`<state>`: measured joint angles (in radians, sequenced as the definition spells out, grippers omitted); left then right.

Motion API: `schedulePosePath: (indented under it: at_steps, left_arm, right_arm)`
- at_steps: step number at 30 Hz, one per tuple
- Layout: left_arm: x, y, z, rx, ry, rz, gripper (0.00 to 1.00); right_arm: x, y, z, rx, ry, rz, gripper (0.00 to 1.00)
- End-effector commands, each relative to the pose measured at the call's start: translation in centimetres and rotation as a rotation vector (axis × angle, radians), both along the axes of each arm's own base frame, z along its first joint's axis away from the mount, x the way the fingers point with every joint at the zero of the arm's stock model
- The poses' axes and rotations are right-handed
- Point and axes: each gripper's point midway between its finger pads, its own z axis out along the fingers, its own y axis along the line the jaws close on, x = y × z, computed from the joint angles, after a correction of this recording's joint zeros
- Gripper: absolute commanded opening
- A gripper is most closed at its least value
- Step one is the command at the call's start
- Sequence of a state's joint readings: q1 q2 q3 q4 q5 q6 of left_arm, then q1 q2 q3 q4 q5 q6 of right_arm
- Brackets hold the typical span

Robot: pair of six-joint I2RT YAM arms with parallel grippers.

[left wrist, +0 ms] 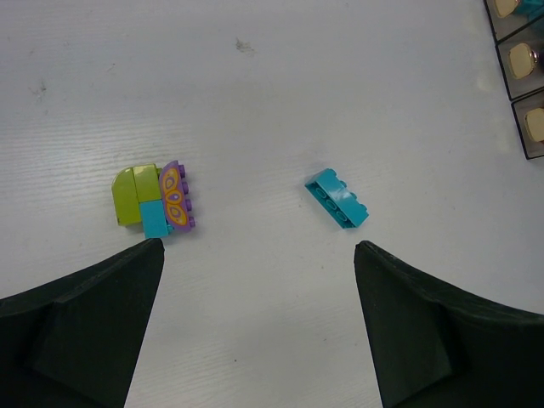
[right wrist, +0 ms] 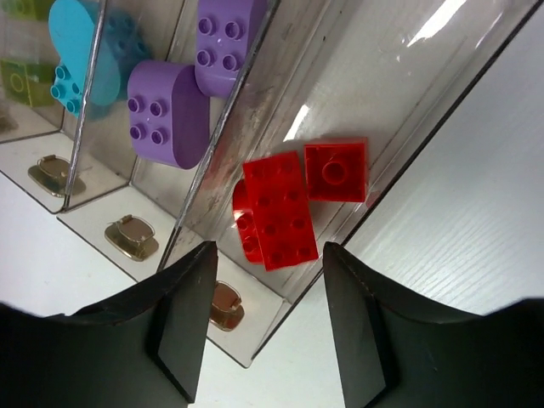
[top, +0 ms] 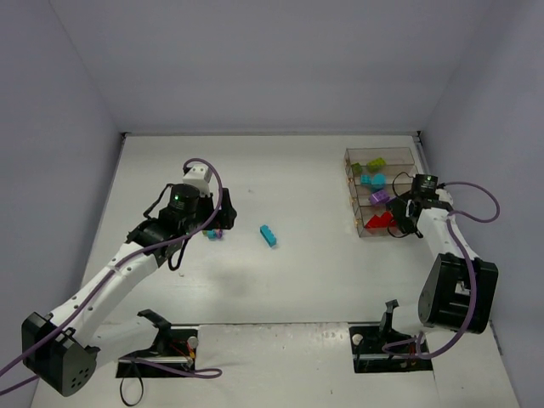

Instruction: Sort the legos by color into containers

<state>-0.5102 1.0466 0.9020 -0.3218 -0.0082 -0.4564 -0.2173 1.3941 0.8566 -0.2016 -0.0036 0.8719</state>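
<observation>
A loose teal brick (top: 269,236) lies mid-table; it also shows in the left wrist view (left wrist: 337,198). A clump of lime, teal and purple bricks (left wrist: 155,200) lies to its left, partly hidden under my left gripper in the top view (top: 214,233). My left gripper (left wrist: 255,280) is open and empty, well above the table near both. The containers (top: 380,189) stand at the right, holding lime, teal, purple and red bricks. My right gripper (right wrist: 268,280) is open and empty over the bin with red bricks (right wrist: 285,204). Purple bricks (right wrist: 170,110) lie in the neighbouring bin.
Walls close the table at the back and on both sides. The arm bases and cables sit at the near edge. The right arm's elbow (top: 459,293) stands just in front of the containers.
</observation>
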Motion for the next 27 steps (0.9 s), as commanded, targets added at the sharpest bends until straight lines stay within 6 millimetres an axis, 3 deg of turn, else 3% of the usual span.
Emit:
schedulePosePath:
  at_steps: [1,5,8,9,12,14,19,20,22,23,25,26,27]
  left_arm:
    - [0.9,0.0,1.3,-0.015,-0.047,0.013,0.87]
    - [0.9,0.1,1.4,-0.018,-0.045,0.032,0.87]
    - [0.9,0.4,1.7,-0.015,-0.046,0.044,0.87]
    - [0.9,0.5,1.8,-0.011,-0.046,0.049,0.87]
    - [0.8,1.0,2.1,-0.003,-0.046,0.072,0.87]
    - [0.6,1.3,2.1,-0.004,-0.046,0.087,0.87]
    - [0.1,2.3,1.6,0.004,-0.044,0.126,0.87]
    - [0.0,2.5,1.7,0.004,-0.049,0.134,0.87]
    - [-0.4,3.0,1.3,0.018,-0.038,0.149,0.87]
    - [-0.5,3.4,1.3,0.025,-0.041,0.164,0.87]
    - [-0.8,3.8,1.1,0.032,-0.031,0.177,0.87]
    - [-0.9,4.0,1.2,0.034,-0.032,0.183,0.87]
    - [-1.2,4.1,0.9,0.039,-0.017,0.187,0.87]
  right_arm:
    - [1.8,-0.8,4.0,-0.072,-0.105,0.041,0.50]
    - [2.4,0.1,6.0,-0.093,-0.156,0.137,0.69]
    - [3.5,1.4,9.1,-0.164,-0.254,0.253,0.88]
    - [4.0,2.9,9.9,-0.186,-0.281,0.321,0.99]
    - [5.2,6.0,13.1,-0.276,-0.407,0.509,1.00]
    - [5.7,9.2,15.2,-0.303,-0.523,0.657,1.00]
    - [5.5,16.3,14.5,-0.303,-0.563,0.948,1.00]
    - [4.9,18.9,14.1,-0.299,-0.565,1.025,1.00]
    - [4.8,21.5,13.2,-0.329,-0.549,1.125,0.98]
    - [4.3,23.9,11.8,-0.320,-0.525,1.197,0.97]
    - [4.2,26.1,11.2,-0.327,-0.516,1.267,0.93]
    - [3.6,28.0,9.5,-0.312,-0.477,1.329,0.91]
    - [3.3,29.1,9.0,-0.310,-0.470,1.367,0.87]
